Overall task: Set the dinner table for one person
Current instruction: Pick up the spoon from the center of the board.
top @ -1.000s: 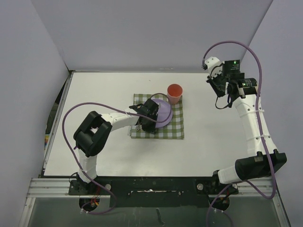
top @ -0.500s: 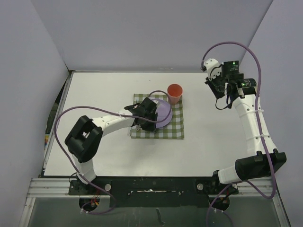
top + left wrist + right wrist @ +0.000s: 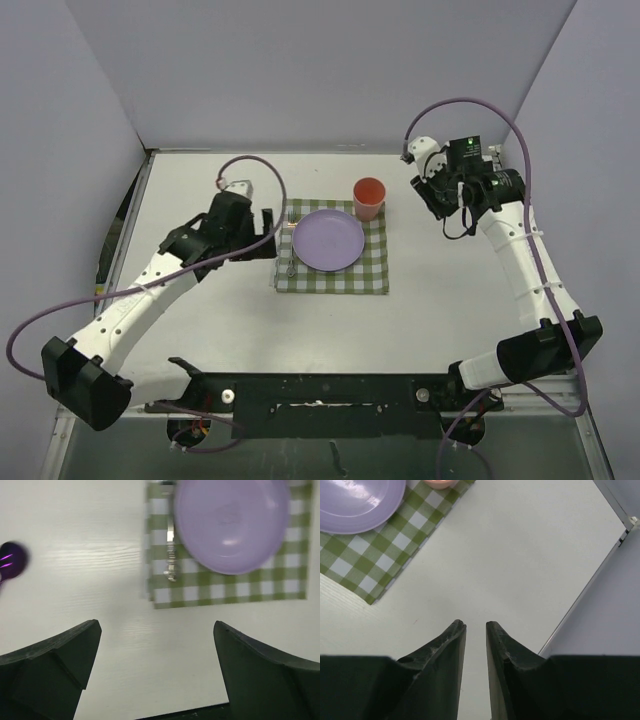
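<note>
White counter point(image 3: 200, 300) runs under both arms. On it, a green-and-white checked cloth point(image 3: 340, 280) lies just ahead of the left tool point(image 3: 156, 630), which is wide apart and empty. The cloth lies ahead-left of the right tool point(image 3: 475, 625), parted by a narrow gap with nothing between, over bare counter. On the cloth: lilac plate point(image 3: 328, 240); red cup point(image 3: 369, 197) near its rim, toward the right tool; thin metal utensil point(image 3: 171, 555), blurred, beside the plate toward the left tool.
</note>
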`<action>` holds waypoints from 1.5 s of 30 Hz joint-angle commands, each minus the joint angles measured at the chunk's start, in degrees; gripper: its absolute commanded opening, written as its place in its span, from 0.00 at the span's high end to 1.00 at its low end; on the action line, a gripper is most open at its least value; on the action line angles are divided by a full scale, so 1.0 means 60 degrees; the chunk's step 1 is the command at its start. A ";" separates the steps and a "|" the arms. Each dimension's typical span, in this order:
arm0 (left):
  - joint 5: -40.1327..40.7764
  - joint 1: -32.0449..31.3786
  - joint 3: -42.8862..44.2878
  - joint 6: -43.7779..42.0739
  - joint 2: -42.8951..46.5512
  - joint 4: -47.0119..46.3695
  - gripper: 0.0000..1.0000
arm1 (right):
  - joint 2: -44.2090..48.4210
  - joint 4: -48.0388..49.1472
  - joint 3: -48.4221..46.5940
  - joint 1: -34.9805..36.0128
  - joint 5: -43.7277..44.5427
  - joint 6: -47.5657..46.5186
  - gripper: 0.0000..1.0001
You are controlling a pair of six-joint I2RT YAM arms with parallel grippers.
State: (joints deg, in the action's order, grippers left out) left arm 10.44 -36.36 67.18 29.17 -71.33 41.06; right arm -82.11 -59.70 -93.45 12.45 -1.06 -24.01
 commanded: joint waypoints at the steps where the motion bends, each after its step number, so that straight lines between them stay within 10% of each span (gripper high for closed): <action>1: 0.1006 0.1829 -0.0724 0.0117 0.0208 0.2129 0.02 | 0.0222 0.0345 0.0193 0.0557 0.0064 -0.0125 0.75; 16: 0.0668 0.6088 -0.2458 0.0412 0.2075 0.1945 0.02 | -0.1623 0.0267 -0.0918 0.3548 0.0756 -0.1637 0.72; 25: -0.0320 0.8518 -0.2200 -0.0574 0.0060 0.1031 0.02 | -0.0803 0.1252 0.0279 0.3248 0.0760 -0.1763 0.73; 45: -0.1130 0.8631 -0.0931 -0.1490 -0.3328 -0.0113 0.15 | -0.0432 0.1704 0.0883 0.2025 0.0016 -0.1686 0.74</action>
State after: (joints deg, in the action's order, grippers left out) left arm 1.50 16.80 56.77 24.16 -88.51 42.57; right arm -85.89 -52.51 -87.94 25.34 0.12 -34.28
